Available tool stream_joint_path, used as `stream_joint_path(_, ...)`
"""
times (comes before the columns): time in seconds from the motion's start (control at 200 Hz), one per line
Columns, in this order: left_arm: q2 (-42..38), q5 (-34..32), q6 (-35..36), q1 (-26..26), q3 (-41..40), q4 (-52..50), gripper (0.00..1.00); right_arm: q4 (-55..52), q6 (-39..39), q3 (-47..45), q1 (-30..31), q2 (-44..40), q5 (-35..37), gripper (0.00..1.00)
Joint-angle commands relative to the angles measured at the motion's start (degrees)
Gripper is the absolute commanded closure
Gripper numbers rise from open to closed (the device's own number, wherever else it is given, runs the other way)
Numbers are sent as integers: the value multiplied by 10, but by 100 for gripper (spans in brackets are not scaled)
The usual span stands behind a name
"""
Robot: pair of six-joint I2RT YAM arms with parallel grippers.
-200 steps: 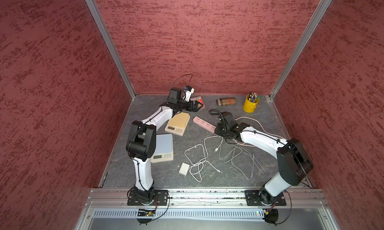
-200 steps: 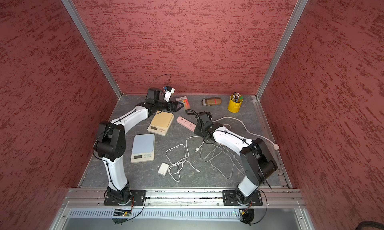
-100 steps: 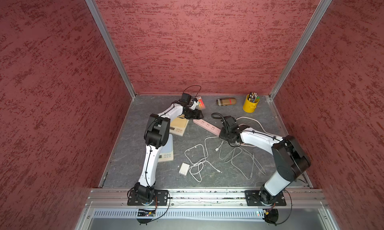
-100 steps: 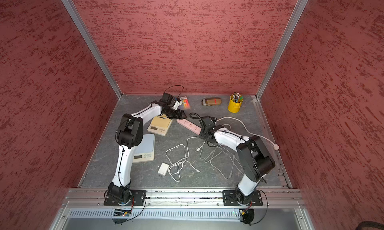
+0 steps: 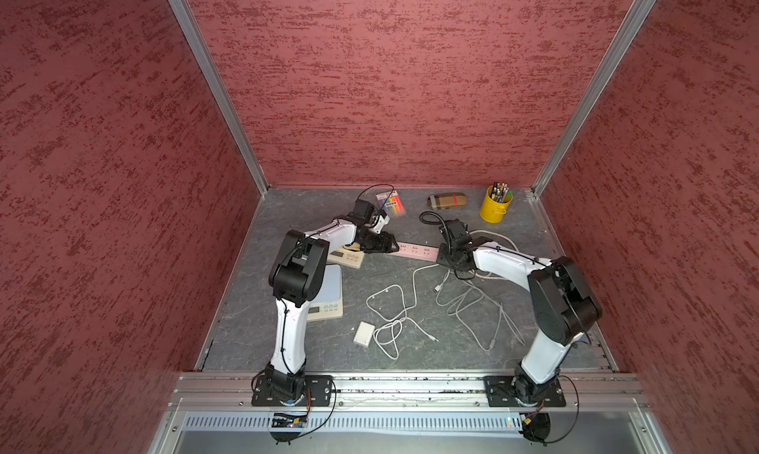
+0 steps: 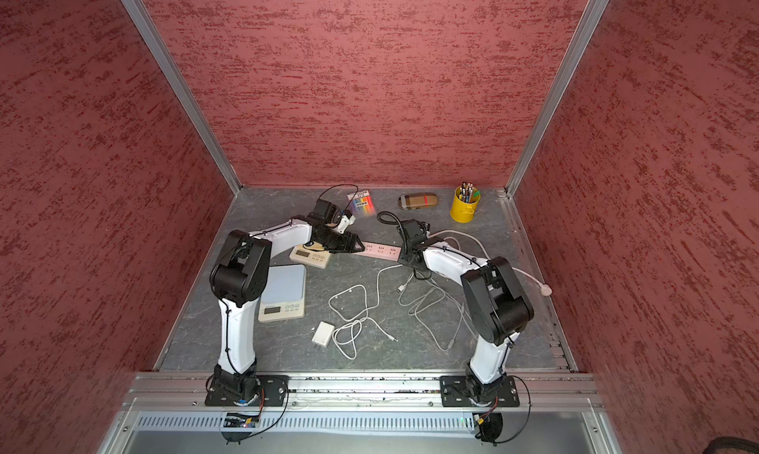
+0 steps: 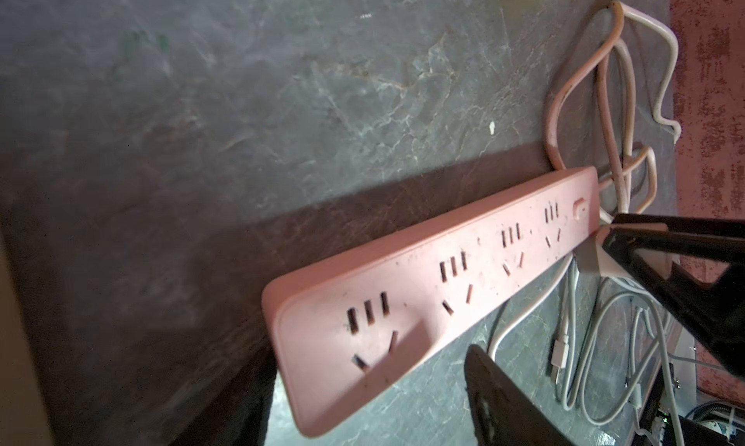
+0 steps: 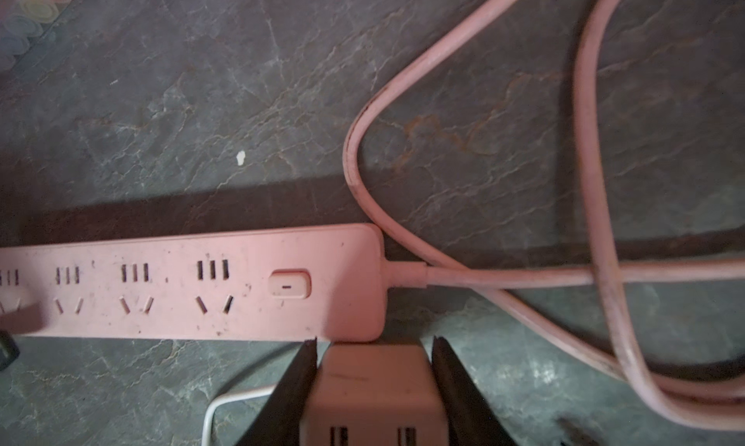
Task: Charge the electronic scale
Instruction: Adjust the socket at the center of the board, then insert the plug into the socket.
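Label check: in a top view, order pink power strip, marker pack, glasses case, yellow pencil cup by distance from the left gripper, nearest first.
1. Pink power strip, at the left gripper.
2. Marker pack, just behind.
3. Glasses case, back middle.
4. Yellow pencil cup, far right corner.

- Walls (image 5: 369, 82): deep red, mottled with darker red streaks.
- Surface (image 5: 295, 214): dark grey, slate-like, with pale veins.
- Power strip (image 7: 443, 278) and its cord (image 8: 524, 276): pink, scuffed.
- Adapter (image 8: 371, 383): white.
- Right claw (image 8: 375, 340): black.
- Scale (image 6: 285, 285), centre left in a top view: pale blue-grey top, cream front.
- Smaller scale (image 6: 311, 257): cream.
- Charger block (image 5: 364, 333) and cables (image 7: 558, 353): white.
- Cup (image 5: 495, 209), upper right: yellow.
- Pencil case (image 5: 447, 200): tan with dark and red bands.
- Marker pack (image 5: 392, 199): rainbow stripes.
- Arms (image 5: 289, 333): white with black joints.
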Motion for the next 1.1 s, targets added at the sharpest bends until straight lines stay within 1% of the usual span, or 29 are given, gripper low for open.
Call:
stream_joint_path(0.0,-24,28,-7,-10,-20,20,26,-11,-14,31,-6,-16,32,100)
stream_joint_path(0.105,-42,10,-10,-5,-23,16,24,-44,-3,40,-2,-49,36,100)
stream_joint_path(0.18,-49,-2,-14,2,-17,5,23,-77,5,55,7,-67,54,100)
stream_joint_path(0.321,-63,-23,-18,11,-12,4,23,-132,14,110,33,-57,75,100)
stream_joint_path(0.386,-65,-29,-19,12,-11,9,24,-135,13,144,45,-38,76,100)
stream_joint_path(0.551,-48,-34,-41,14,-4,24,36,-153,5,267,67,63,61,100)
stream_joint_path(0.641,-36,-37,-45,15,2,26,38,-174,1,335,79,124,53,100)
stream_joint_path(0.726,-23,-40,-46,15,12,18,39,-192,0,381,86,164,48,100)
stream_joint_path(0.816,-13,-41,-48,16,13,15,40,-201,3,400,92,188,41,100)
stream_joint_path(1.092,5,-33,-57,21,8,24,47,-181,21,402,99,223,16,100)
